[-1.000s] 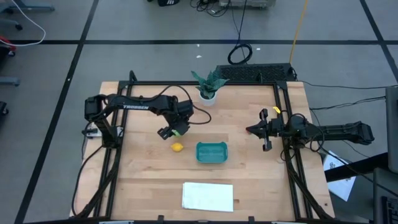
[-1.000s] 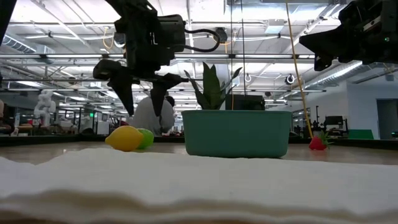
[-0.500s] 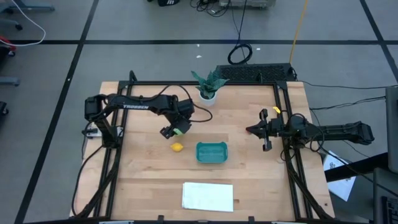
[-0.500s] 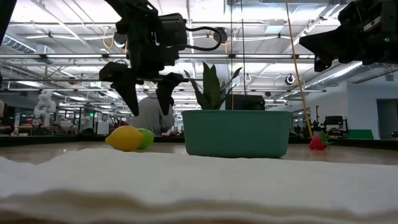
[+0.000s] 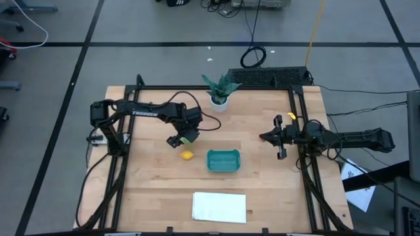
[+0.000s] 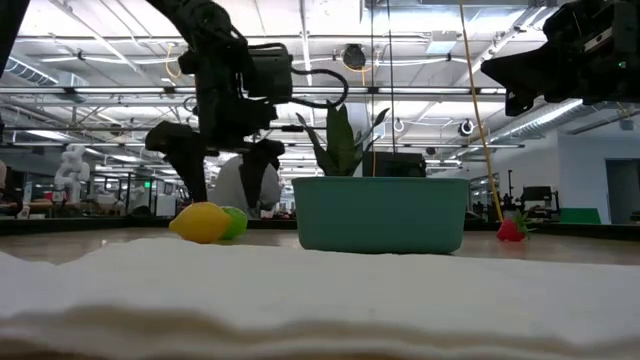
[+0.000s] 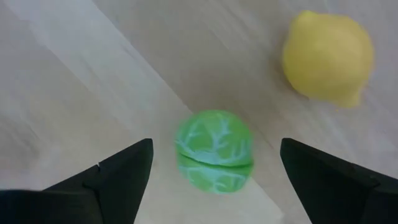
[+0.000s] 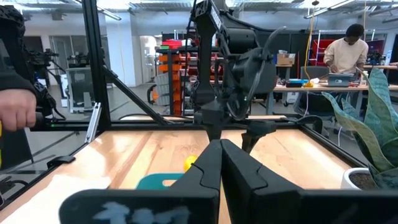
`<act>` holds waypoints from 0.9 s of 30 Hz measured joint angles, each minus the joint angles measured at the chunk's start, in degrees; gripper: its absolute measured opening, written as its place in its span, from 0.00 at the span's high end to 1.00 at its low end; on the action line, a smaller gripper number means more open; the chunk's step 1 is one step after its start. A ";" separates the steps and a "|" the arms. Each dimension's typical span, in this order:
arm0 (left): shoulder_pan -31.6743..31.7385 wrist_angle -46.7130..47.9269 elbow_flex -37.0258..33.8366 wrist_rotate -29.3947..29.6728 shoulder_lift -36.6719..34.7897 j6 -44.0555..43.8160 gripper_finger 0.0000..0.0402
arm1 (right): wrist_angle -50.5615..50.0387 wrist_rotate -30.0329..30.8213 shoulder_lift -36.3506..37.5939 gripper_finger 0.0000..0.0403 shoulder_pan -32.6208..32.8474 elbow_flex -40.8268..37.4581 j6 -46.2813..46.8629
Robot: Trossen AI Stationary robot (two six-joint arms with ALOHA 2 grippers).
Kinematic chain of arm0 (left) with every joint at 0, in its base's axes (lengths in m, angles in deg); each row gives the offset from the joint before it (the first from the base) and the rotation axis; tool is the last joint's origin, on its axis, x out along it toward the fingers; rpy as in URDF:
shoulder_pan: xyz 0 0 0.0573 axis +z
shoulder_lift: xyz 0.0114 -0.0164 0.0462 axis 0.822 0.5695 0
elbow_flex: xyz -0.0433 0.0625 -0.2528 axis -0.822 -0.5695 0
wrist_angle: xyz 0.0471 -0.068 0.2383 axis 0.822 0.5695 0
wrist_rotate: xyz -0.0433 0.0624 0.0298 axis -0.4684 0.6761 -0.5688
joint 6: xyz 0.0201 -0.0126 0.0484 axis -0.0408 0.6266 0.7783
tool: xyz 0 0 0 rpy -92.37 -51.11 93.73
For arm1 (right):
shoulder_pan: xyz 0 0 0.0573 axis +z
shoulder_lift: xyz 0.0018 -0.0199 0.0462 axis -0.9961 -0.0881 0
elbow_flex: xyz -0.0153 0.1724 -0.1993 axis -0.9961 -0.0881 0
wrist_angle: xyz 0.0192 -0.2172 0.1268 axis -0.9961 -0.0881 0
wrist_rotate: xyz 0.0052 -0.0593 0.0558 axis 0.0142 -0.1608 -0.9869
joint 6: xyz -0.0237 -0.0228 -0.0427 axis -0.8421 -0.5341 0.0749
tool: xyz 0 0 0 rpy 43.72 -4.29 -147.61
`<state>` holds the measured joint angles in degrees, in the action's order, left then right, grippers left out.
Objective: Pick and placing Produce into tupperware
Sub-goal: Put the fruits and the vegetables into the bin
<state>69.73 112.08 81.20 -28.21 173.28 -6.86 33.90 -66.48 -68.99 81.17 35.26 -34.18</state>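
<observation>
Left fingers point(image 7: 118, 180): spread wide, nothing held; the green piece point(image 7: 214, 152) sits on the table between the two tips, touching neither.
Left gripper point(image 5: 182, 139): poised over the green piece, pointing down at it; in the low view it hangs point(image 6: 220, 170) just above the produce.
Green piece: on bare wood, just beside the lemon point(image 5: 188, 155), both to the left of the tub point(image 5: 223, 160).
Lemon: near one finger's side in the wrist view point(image 7: 328, 56); apart from the green piece, but not by much.
Red piece point(image 6: 511, 230): far side of the table, near the right arm; untouched.
Tub: teal, looks empty from above; nothing placed yet.
Right gripper point(image 5: 270, 137): fingers point(image 8: 214, 171) pressed together, empty, waiting at the table's right edge, well apart from the work.
Risk, roll: the piece is round and smooth; an off-centre close would likely squirt it sideways.
Risk, lemon: a finger coming down on the lemon's side could knock it toward the tub or away.
Risk, depth: tips closing too high would pinch only the crown and slip off.
Risk, carry: a weak grip could drop it short of the tub wall.
</observation>
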 joint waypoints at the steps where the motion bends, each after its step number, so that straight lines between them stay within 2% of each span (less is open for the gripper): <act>1: 0.01 -0.39 -0.63 0.19 0.00 0.17 0.11 | 0.00 0.00 0.01 1.00 0.00 0.00 0.00; 11: 0.17 -7.12 -4.20 0.45 0.00 1.07 0.11 | -0.02 0.00 0.01 1.00 0.00 0.00 -0.36; 27: 0.18 -7.49 -3.95 2.74 4.73 -0.77 0.11 | -0.08 -0.01 -0.01 1.00 0.02 -0.01 -0.06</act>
<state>69.91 104.59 77.25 -25.47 178.02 -7.63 33.82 -66.49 -69.00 81.19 35.25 -34.23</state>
